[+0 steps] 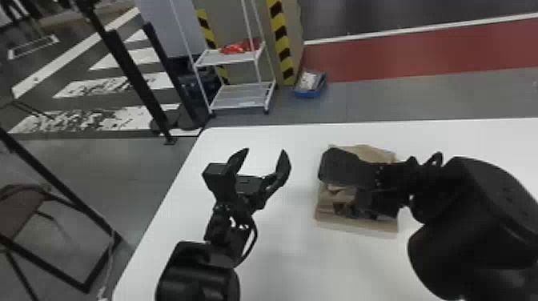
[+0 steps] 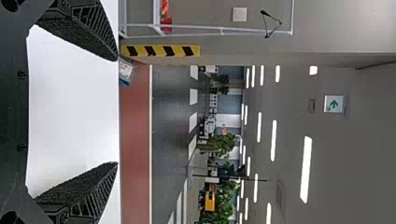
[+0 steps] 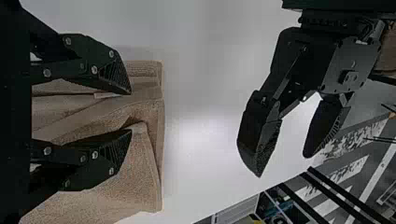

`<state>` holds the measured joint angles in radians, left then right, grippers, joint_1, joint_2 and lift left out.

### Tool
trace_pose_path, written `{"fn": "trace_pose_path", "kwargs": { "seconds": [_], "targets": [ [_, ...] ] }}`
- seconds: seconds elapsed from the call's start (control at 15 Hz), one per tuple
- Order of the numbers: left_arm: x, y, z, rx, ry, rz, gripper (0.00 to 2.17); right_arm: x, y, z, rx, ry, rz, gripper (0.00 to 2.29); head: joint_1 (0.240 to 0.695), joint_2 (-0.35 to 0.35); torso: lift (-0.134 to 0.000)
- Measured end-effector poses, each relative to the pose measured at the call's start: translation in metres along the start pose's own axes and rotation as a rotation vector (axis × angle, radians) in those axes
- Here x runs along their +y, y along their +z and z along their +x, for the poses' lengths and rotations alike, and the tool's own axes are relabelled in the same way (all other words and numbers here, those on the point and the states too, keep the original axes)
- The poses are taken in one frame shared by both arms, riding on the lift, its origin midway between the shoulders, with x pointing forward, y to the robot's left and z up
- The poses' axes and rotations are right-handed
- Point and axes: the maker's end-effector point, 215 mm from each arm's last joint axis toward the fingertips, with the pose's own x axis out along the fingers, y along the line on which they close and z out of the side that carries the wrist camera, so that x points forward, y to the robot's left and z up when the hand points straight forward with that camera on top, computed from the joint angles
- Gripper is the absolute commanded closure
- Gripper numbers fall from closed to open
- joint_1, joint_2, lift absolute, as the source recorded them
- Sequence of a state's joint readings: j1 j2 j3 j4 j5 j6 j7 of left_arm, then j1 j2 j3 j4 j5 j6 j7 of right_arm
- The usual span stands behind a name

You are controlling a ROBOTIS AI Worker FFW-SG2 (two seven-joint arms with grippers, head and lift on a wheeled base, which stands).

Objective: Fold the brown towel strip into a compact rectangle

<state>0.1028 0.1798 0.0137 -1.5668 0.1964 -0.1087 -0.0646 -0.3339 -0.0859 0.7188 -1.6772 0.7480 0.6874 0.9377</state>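
The brown towel [image 1: 356,228] lies bunched in folded layers on the white table, partly covered by my right gripper [image 1: 326,188]. In the right wrist view, the towel [image 3: 144,186] shows loose folds beneath my right gripper [image 3: 130,112], whose two fingers stand apart over it. To the left of the towel, my left gripper [image 1: 265,154] stands open above the table, with nothing between its fingers. The left wrist view has the left gripper [image 2: 116,112] with its fingers wide apart.
The white table [image 1: 296,256] has its left edge beside my left arm. Beyond the far edge, a white shelf rack [image 1: 240,96] and a blue bin [image 1: 310,86] stand on the floor. A brown chair [image 1: 20,208] is off to the left.
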Motion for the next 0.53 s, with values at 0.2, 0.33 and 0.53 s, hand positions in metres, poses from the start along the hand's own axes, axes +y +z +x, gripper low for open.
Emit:
{"fn": "trace_pose_path", "kwargs": {
  "seconds": [0.2,0.33,0.53],
  "targets": [
    [0.023,0.004,-0.002,-0.026,0.046,0.008,0.08,-0.012,0.000,-0.016,-0.031,-0.018,0.030,0.27,0.695,0.350,-0.123],
    [0.038,0.004,-0.004,-0.031,0.067,0.010,0.08,-0.021,-0.004,-0.020,-0.026,-0.030,0.031,0.41,0.695,0.350,-0.123],
    [0.060,0.003,-0.010,-0.026,0.090,0.016,0.08,-0.031,-0.019,-0.017,0.018,-0.045,0.021,0.54,0.695,0.350,-0.123]
  ]
}}
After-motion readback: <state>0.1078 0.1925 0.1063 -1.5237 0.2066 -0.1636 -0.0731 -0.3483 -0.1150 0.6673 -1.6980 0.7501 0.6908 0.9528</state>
